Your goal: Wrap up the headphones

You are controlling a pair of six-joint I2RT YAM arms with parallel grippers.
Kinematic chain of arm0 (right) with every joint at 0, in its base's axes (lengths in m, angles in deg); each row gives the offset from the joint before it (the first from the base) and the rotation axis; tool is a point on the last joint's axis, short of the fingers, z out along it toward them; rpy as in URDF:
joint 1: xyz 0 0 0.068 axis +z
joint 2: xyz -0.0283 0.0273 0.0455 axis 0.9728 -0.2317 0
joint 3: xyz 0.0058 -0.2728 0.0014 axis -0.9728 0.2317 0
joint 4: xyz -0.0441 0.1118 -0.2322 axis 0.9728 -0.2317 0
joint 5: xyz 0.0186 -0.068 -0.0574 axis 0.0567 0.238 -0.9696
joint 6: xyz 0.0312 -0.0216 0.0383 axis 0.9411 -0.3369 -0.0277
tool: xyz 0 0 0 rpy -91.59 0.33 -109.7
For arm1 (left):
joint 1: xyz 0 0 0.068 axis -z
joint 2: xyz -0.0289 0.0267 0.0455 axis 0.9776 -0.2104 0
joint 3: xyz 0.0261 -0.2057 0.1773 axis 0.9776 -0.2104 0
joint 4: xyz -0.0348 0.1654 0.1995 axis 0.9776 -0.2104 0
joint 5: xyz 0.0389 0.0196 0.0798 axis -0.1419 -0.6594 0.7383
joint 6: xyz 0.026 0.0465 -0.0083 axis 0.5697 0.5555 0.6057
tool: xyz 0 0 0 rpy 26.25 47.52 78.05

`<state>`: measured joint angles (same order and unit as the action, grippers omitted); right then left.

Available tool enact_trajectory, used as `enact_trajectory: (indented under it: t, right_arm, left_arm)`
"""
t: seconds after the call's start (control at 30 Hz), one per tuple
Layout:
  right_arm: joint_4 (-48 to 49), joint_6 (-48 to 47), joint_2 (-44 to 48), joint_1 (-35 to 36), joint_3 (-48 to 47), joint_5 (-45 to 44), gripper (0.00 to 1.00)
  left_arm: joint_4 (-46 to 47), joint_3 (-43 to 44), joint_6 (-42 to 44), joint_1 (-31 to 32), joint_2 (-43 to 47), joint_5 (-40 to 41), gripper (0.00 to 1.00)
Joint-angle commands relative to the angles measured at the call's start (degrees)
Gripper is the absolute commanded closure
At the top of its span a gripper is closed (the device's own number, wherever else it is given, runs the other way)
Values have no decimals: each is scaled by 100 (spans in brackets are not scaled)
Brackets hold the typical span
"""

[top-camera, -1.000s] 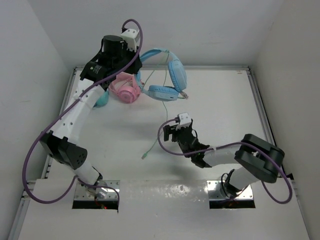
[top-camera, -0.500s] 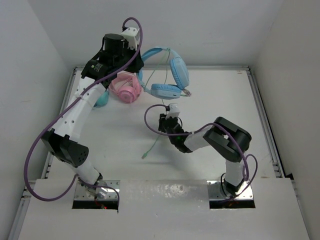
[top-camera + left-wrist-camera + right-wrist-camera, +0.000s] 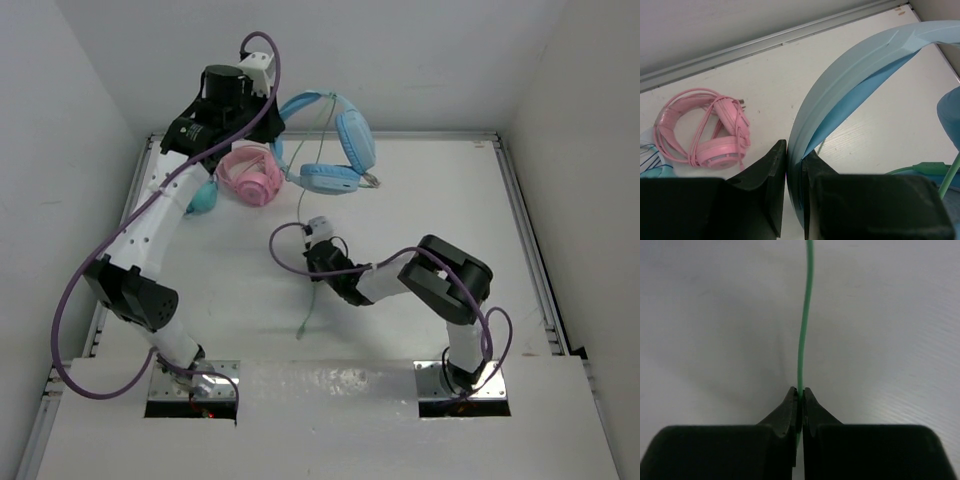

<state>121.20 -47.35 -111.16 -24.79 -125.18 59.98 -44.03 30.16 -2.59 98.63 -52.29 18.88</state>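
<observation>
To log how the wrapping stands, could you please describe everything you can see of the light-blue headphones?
The light-blue headphones are large over-ear ones with oval earcups and a wide, smooth, plastic-looking headband, darker blue inside. They are held up near the far edge of the table by the left end effector, shut on the headband. Their thin pale-green cable is looped over the headband and runs nearward to the right end effector, which is shut on it; the free end trails beyond it.

The left arm and right arm pair white tubular links with bulky black joint housings, each trailing a looping purple cable and ending in matte black, wedge-shaped fingers, possibly rubber-faced.
</observation>
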Motion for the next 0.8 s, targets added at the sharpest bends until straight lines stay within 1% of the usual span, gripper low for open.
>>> enact_trajectory:
  t: [0.0,0.03,0.1,0.13,0.17,0.27,0.37,0.4,0.47,0.5,0.53,0.57,0.6,0.63,0.67,0.7,0.77]
  right_arm:
    - [-755,-1068,327,652,-713,1260,100]
    - [-940,-1202,335,759,-845,1820,100]
    - [-1537,-1535,353,1022,-1241,2333,100]
    - [-1766,-1650,362,1111,-1407,2736,100]
    - [-2177,-1895,370,1277,-1679,2844,100]
    - [-2611,-2108,546,1454,-2005,3116,100]
    - [-2770,-2179,914,1534,-2138,3336,100]
    - [-2788,-2187,1063,1542,-2139,3355,100]
    - [-2797,-2196,1590,1534,-2086,3311,100]
    - [-2927,-2301,1940,1534,-2095,3198,100]
    - [-2928,-2397,2100,1534,-2129,3031,100]
    - [-3181,-2659,2250,1508,-2252,2847,100]
    - [-3340,-2801,2382,1481,-2331,2393,100]
    - [-3463,-2890,2496,1420,-2410,2144,100]
    - [-3595,-3160,2706,1237,-2559,1907,100]
    - [-3770,-3198,2795,1113,-2639,1600,100]
    - [-4061,-3242,2988,693,-3006,1483,100]
  left_arm:
    - [584,359,-407,-214,-105,-166,100]
    - [628,333,-415,-232,-150,-139,100]
    - [768,280,-407,-284,-272,18,100]
    - [803,280,-398,-302,-317,71,100]
    - [900,280,-372,-354,-430,185,100]
    - [1040,271,-319,-434,-598,326,100]
    - [1216,174,-162,-487,-826,634,100]
    - [1278,35,-100,-495,-888,887,100]
    - [1550,-185,155,-495,-923,1108,100]
    - [1751,-439,391,-495,-915,1292,100]
    - [1831,-554,489,-487,-915,1381,100]
    - [1884,-660,577,-487,-906,1442,100]
    - [1920,-748,656,-487,-880,1513,100]
    - [1981,-932,822,-478,-862,1522,100]
    - [2016,-1029,911,-452,-827,1531,100]
    - [2069,-1152,999,-417,-731,1627,100]
    - [2280,-1565,1306,-251,-529,1863,100]
